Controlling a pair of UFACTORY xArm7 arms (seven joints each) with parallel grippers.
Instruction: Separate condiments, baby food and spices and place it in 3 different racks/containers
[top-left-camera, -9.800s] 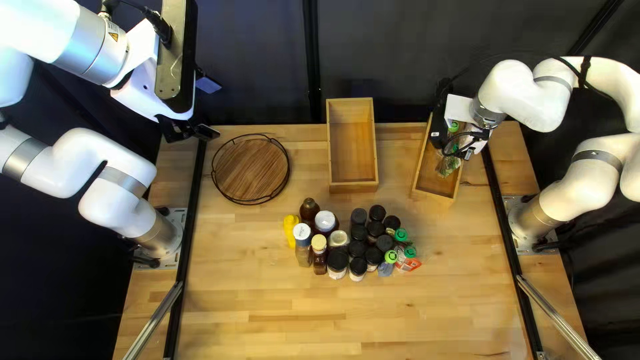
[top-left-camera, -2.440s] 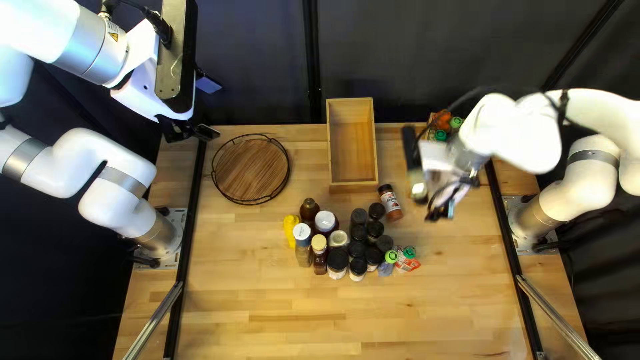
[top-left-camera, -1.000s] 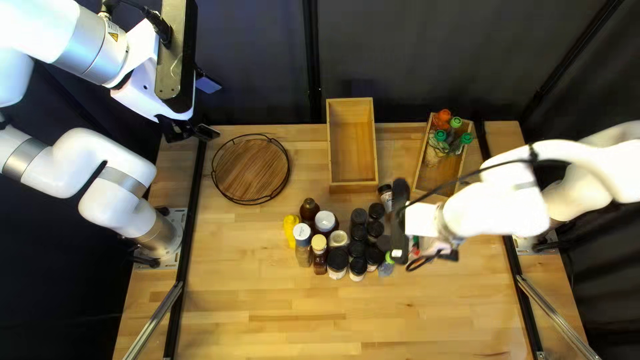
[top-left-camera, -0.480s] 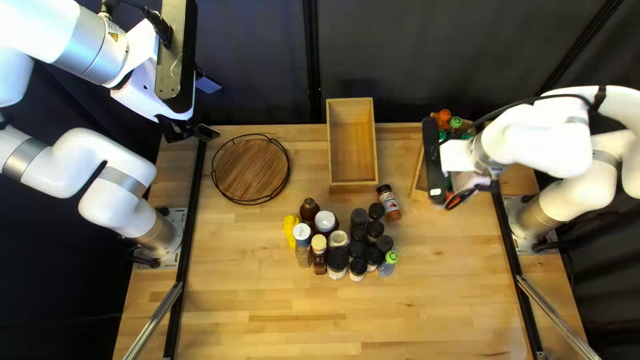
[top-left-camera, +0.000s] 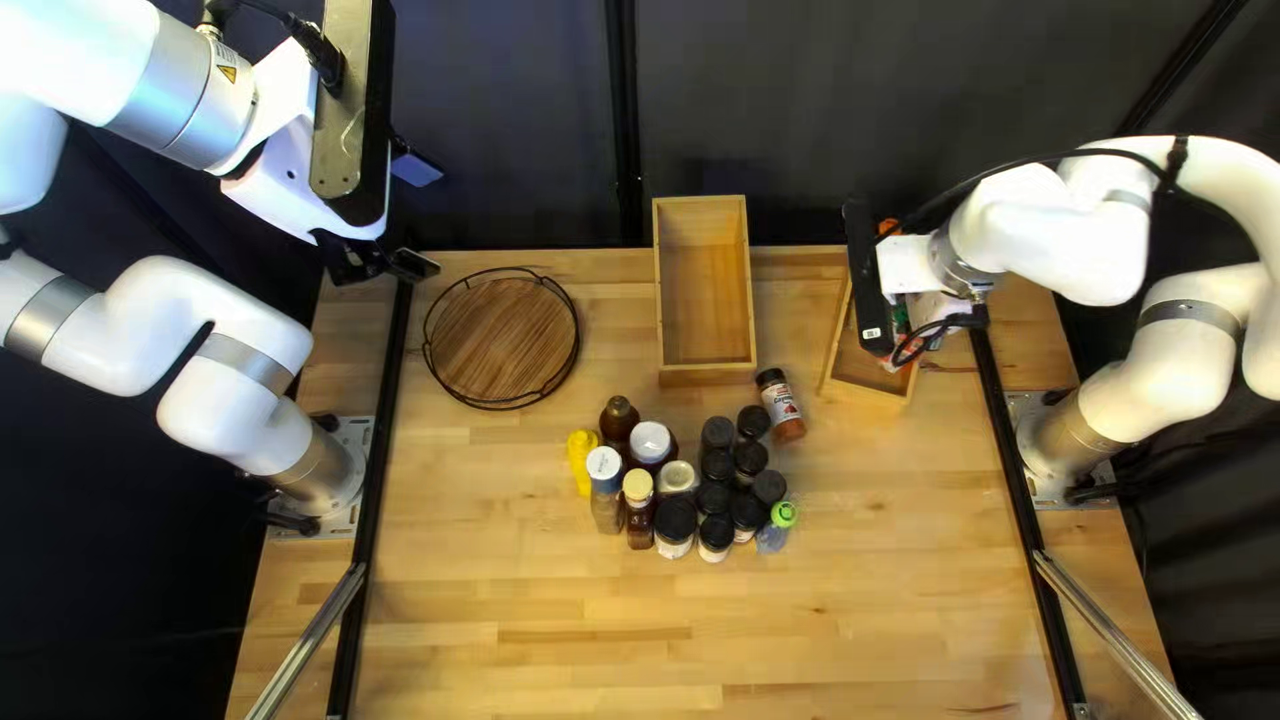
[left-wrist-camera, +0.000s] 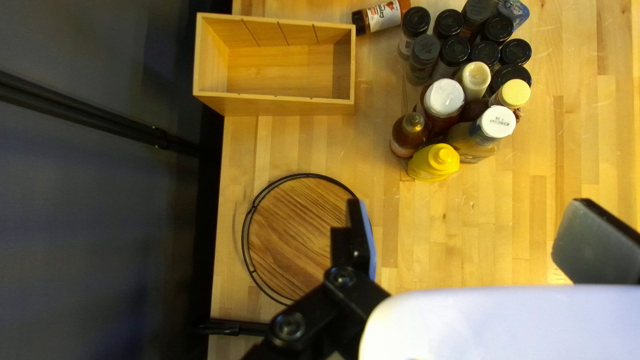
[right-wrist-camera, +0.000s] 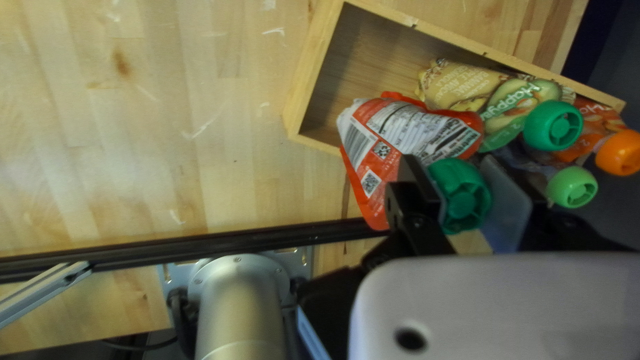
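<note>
My right gripper (top-left-camera: 923, 318) is over the right wooden box (top-left-camera: 874, 379) in the top left view. In the right wrist view my right gripper (right-wrist-camera: 461, 197) is shut on the green cap of a red-and-white pouch (right-wrist-camera: 403, 140), which hangs over the box's end. Other pouches (right-wrist-camera: 460, 85) lie inside. Near the table's middle stand dark-capped spice jars (top-left-camera: 715, 498) and condiment bottles, one yellow (top-left-camera: 582, 458). A green-capped pouch (top-left-camera: 776, 524) is beside the jars. My left gripper (top-left-camera: 387, 263) hangs at the back left; in the left wrist view my left gripper (left-wrist-camera: 467, 243) is open and holds nothing.
A wooden box (top-left-camera: 704, 287) stands at the back middle, with a round wooden tray (top-left-camera: 502, 336) in a black wire rim to its left. One spice bottle (top-left-camera: 780, 406) lies tipped on its side between the middle box and the jars.
Since about one second ago my right arm has gone from the jars back to the right box with the red-and-white pouch. Earlier, the spice bottle came to lie apart. The left arm stayed still.
</note>
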